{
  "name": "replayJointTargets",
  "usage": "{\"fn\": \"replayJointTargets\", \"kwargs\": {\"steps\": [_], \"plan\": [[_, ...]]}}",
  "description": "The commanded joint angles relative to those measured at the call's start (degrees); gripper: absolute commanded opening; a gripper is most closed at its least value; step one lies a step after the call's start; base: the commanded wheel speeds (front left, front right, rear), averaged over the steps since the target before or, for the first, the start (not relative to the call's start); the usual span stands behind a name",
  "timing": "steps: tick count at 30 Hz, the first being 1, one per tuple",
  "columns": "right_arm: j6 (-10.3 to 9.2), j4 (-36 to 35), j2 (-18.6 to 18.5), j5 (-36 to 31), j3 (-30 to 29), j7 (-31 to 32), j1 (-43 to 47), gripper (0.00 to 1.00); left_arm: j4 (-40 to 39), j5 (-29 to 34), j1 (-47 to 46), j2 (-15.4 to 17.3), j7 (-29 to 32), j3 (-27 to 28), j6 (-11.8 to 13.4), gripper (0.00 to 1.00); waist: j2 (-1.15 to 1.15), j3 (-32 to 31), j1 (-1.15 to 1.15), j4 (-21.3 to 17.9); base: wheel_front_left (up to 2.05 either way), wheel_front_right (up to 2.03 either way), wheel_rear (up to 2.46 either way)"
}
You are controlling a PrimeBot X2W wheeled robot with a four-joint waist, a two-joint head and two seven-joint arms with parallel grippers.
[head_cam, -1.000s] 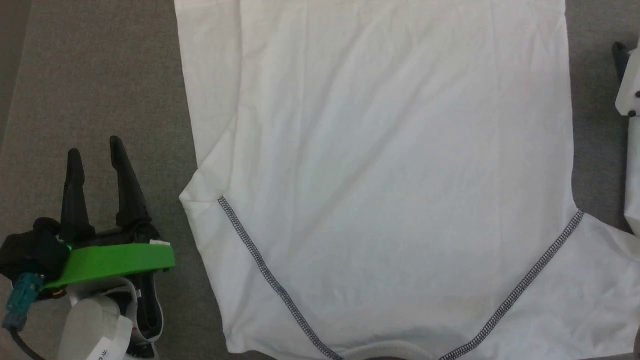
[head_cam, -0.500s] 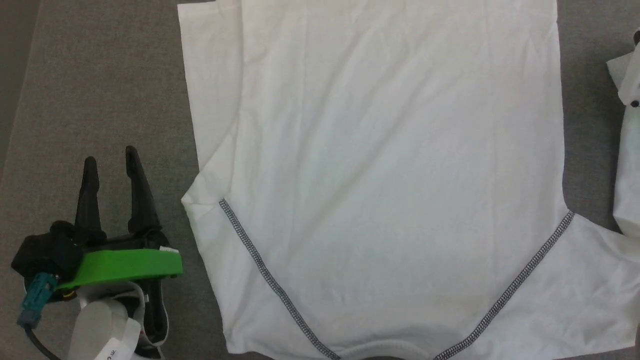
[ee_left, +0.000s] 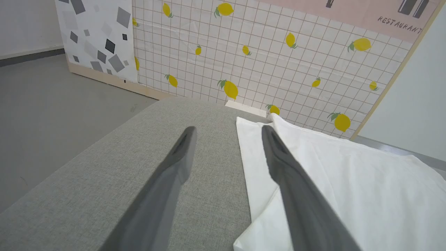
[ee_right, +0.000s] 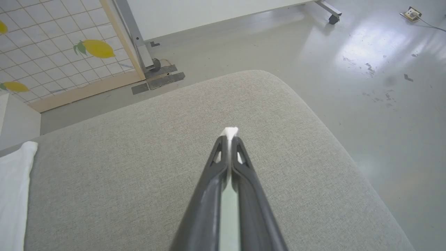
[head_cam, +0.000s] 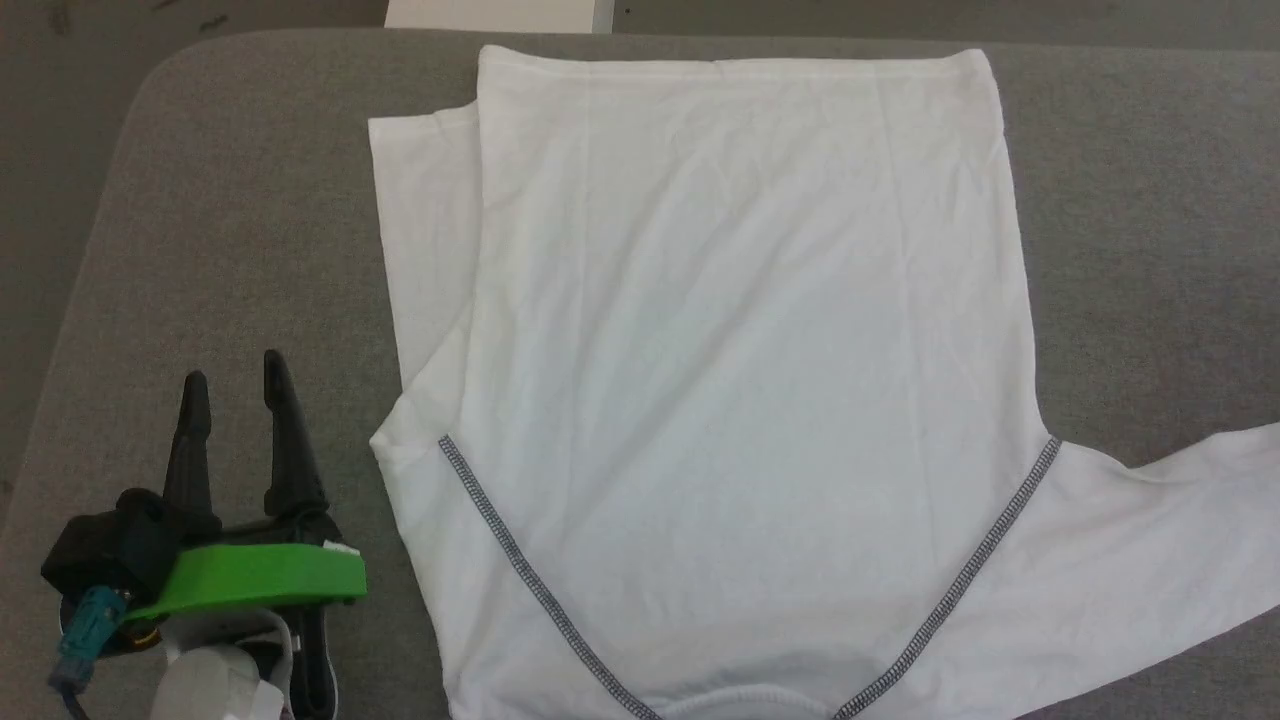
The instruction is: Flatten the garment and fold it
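Note:
The white long-sleeved garment lies flat on the grey table, collar nearest me, with dark zigzag seams running off both shoulders. One sleeve lies folded straight along the body's left side. The other sleeve stretches out past the view's right edge. My left gripper hovers open over bare table just left of the garment, nothing between its fingers. My right gripper is shut on a bit of white cloth above the table's right corner, and the garment's edge lies far to its left.
A white box stands past the table's far edge. The table's corners are rounded, with grey floor beyond them. A lemon-patterned wall panel stands behind the table.
The camera has pulled back, so the garment's far hem and the table's far edge now show. The pale right forearm has left the right edge, and the right sleeve lies stretched outward.

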Motion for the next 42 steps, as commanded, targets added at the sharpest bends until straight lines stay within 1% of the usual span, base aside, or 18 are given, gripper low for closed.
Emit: {"fn": "replayJointTargets", "kwargs": {"steps": [1,3,5,9,12,18,21,23,27,30,33,36,42], "plan": [[-0.08,-0.93,-0.09,-0.57,-1.49,0.54,1.35,0.00,0.05,0.21,0.90,-0.29,-0.21,0.13,-0.29,1.00,0.00,-2.26,0.00,-0.76,0.00,0.00,0.00],[-0.08,-2.21,0.17,-0.69,-3.43,0.97,2.32,0.00,-0.08,-0.12,1.59,-0.33,-0.21,0.35,-0.17,1.00,0.00,-3.04,0.00,-0.85,0.00,0.00,0.00],[-0.08,-3.61,1.00,-0.03,-4.14,0.85,3.01,0.00,-0.13,-0.42,2.33,-0.36,-0.21,0.58,0.01,1.00,0.00,-3.88,0.00,-0.97,0.00,0.00,0.00],[-0.08,-7.36,1.92,2.68,-0.87,1.10,6.20,0.00,0.00,-0.85,3.60,-0.40,-0.21,0.65,0.25,1.00,0.00,-5.84,0.00,-1.06,0.00,0.00,0.00],[-0.08,-11.59,1.74,5.95,3.98,2.52,9.82,0.00,0.06,-1.05,4.41,-0.42,-0.21,0.68,0.41,1.00,0.00,-7.36,0.00,-1.25,0.00,0.00,0.00],[-0.08,-22.82,1.74,15.34,15.21,8.72,17.51,0.00,0.11,-1.39,5.97,-0.44,-0.21,0.59,0.73,1.00,0.00,-10.69,0.00,-1.49,0.00,0.00,0.00],[-0.08,-30.65,4.76,18.40,20.98,12.92,21.19,0.00,0.01,-1.50,6.93,-0.44,-0.22,0.53,0.86,1.00,0.00,-11.82,0.00,-1.55,0.00,0.00,0.00],[-0.08,-34.43,6.72,20.07,24.51,14.63,23.16,0.00,-0.07,-1.58,7.27,-0.45,-0.22,0.36,0.80,1.00,0.00,-12.21,0.00,-1.23,0.00,0.00,0.00],[-0.08,-38.60,10.87,23.05,32.92,16.13,25.78,0.00,-0.16,-1.70,7.71,-0.45,-0.22,0.28,0.67,1.00,0.00,-12.70,0.00,-0.49,0.00,0.00,0.00],[-0.08,-38.43,13.76,24.35,39.43,15.40,26.32,0.00,-0.11,-1.77,7.88,-0.45,-0.22,0.18,0.64,1.00,0.00,-12.95,0.00,0.30,0.00,0.00,0.00],[-0.08,-35.55,16.24,24.83,44.62,13.12,25.33,0.00,0.02,-1.84,8.05,-0.45,-0.22,-0.05,0.64,1.00,0.00,-13.02,0.00,1.18,0.00,0.00,0.00],[-0.08,-30.81,19.28,25.43,49.40,10.45,23.75,0.00,0.31,-1.92,7.95,-0.45,-0.22,-0.68,0.45,1.00,0.00,-12.94,0.00,2.53,0.00,0.00,0.00],[-0.08,-21.26,22.01,25.99,56.94,5.51,19.84,0.00,0.86,-2.35,7.02,-0.45,-0.22,-1.92,0.49,1.00,0.00,-11.76,0.00,5.79,0.00,0.00,0.00]]}}
